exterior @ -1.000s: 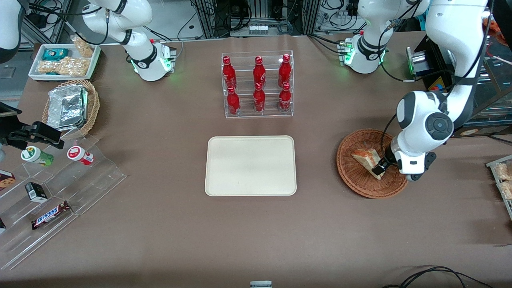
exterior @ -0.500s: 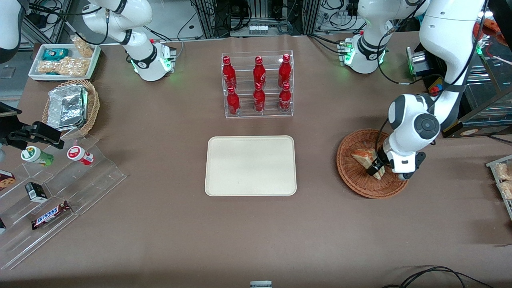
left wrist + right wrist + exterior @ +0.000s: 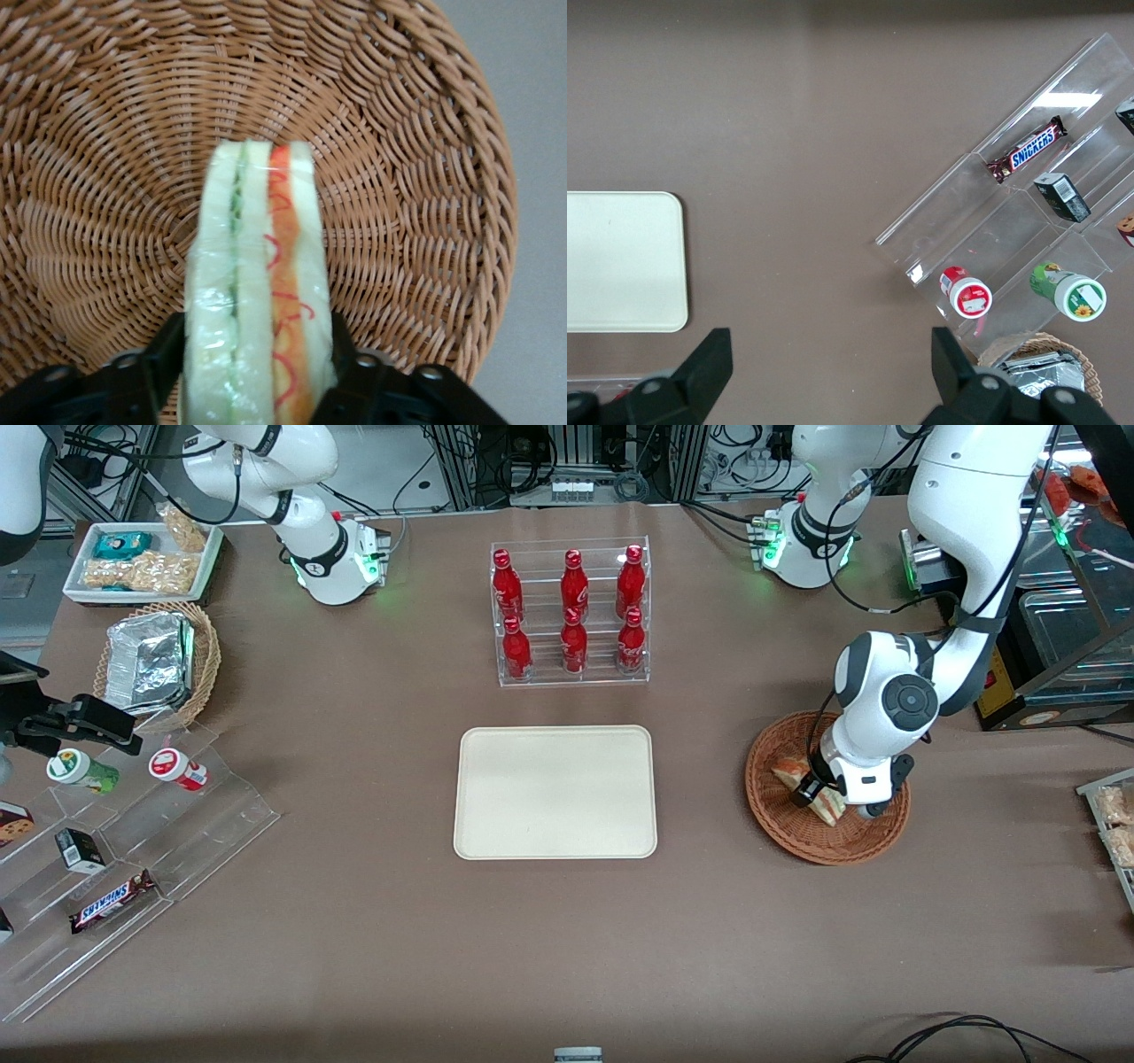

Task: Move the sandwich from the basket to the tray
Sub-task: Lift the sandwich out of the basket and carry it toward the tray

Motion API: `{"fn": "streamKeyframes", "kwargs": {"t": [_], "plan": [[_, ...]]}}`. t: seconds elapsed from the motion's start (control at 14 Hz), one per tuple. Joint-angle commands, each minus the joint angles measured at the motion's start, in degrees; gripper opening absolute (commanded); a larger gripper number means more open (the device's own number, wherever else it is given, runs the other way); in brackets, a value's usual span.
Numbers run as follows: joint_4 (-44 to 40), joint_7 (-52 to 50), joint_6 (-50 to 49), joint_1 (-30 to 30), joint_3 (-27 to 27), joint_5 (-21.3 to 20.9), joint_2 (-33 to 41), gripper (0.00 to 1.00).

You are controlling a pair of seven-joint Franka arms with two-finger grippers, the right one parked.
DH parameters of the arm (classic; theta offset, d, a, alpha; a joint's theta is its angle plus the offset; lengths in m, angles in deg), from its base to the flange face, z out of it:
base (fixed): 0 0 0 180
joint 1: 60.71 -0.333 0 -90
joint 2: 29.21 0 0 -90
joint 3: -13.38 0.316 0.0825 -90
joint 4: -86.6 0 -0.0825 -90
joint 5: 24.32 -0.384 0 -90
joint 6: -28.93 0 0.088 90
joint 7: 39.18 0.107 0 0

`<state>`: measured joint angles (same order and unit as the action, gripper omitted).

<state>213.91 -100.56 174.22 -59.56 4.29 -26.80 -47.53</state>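
Even overhead light, soft shadows, everything sharp but the close-up.

The gripper (image 3: 817, 795) sits over the basket (image 3: 772, 815), throwing a faint shadow onto the weave; glare glints off the clear plastic shelf (image 3: 1063, 99) toward the parked arm's end; up close, the sandwich (image 3: 259, 301) looks slightly soft, its wrap shining.

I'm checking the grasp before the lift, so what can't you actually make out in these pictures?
- Gripper finger bases: in the left wrist view, cut off by the picture's edge, though the fingers sit against both sides of the sandwich.
- Sandwich underside: whether it touches the basket or is lifted cannot be told in either view.
- Sandwich in the front view: partly covered by the arm's wrist.
- Tray: cut off in the right wrist view.
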Motion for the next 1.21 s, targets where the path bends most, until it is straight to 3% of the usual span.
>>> {"fn": "streamKeyframes", "kwargs": {"t": [0.0, 0.21, 0.43, 0.71, 0.93, 1.14], "plan": [[1.09, -0.59, 0.18, 0.0, 0.12, 0.11, 3.98, 0.06], [-1.53, 3.78, -7.26, 0.26, 0.03, -0.42, 8.47, 0.05], [-5.05, 17.82, -15.18, 3.06, -3.65, -0.42, 9.62, 0.07], [-11.64, 22.34, -21.36, 11.93, -6.12, -0.51, 6.38, 0.09], [-23.82, 19.56, -23.63, 20.53, -6.12, -0.16, -2.91, 0.1], [-40.16, 12.62, -31.97, 28.1, -5.86, -2.95, -15.12, 0.14]]}}
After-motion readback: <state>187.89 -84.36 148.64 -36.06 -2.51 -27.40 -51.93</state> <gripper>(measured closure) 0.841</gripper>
